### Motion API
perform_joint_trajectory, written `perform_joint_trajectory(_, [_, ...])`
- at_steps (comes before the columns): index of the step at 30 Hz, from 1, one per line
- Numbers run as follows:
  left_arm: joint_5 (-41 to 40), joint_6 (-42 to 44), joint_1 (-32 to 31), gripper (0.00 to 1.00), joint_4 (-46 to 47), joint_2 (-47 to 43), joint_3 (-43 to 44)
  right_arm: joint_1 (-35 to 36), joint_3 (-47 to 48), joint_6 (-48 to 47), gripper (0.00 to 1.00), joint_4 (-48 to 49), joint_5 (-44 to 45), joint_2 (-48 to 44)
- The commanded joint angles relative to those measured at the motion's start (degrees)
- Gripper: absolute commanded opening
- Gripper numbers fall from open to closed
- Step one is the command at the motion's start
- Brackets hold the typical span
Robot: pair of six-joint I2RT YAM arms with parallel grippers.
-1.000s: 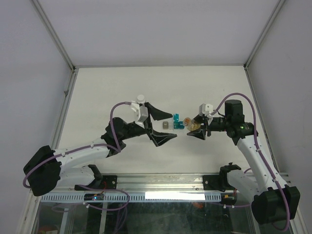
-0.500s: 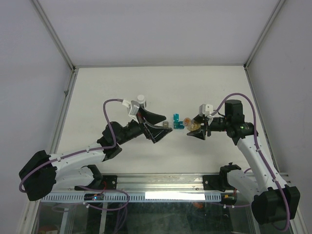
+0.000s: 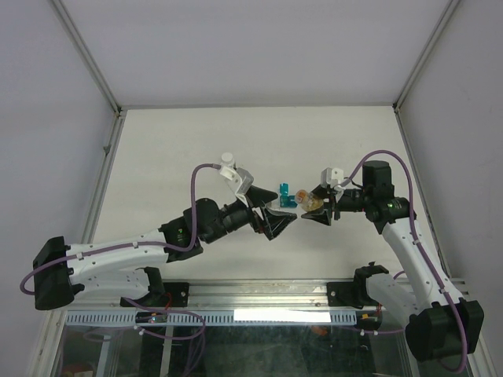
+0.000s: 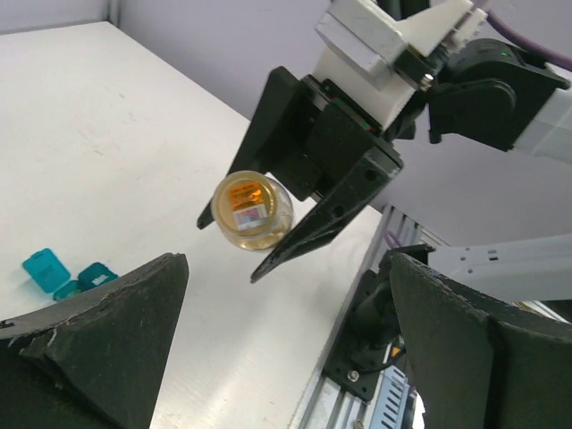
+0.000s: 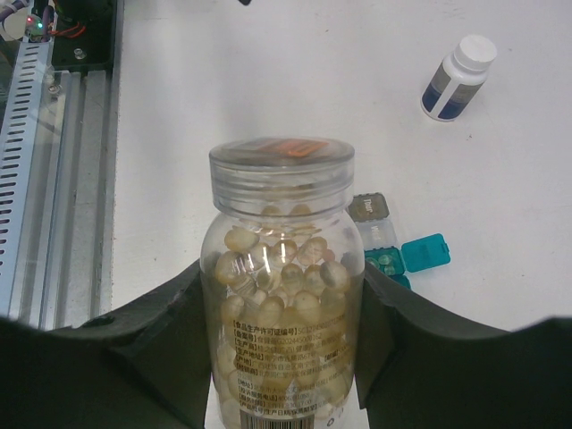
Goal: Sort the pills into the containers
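left gripper (image 3: 277,218), jaws wide apart, has swung to 9 o'clock of capped pill bottle (image 5: 281,286) clamped in right gripper (image 3: 317,208); uncapping likely next.

The clear plastic pill bottle (image 5: 281,295) is cut off at its base by the lower edge, and its label print is too small to read. It hides part of the small grey cube-like box (image 5: 368,207) and the teal-blue oblong plastic box (image 5: 424,253). The left gripper (image 4: 286,268) has its black fingers (image 4: 107,349) cropped at the bottom edge.
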Motion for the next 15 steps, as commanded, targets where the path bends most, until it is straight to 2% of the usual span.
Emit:
perform_joint_trajectory(1, [-3.32,2.74,-0.04,0.99,-4.03,-0.22,4.19,-0.33,1.87,-1.2,0.0,1.72,-2.3,-1.5])
perform_joint_trajectory(15, [-2.6,-0.34,0.68,0.99,-19.17,10.59,21.18,-0.3,1.9,-1.01,0.0,1.66,-2.32,-2.12])
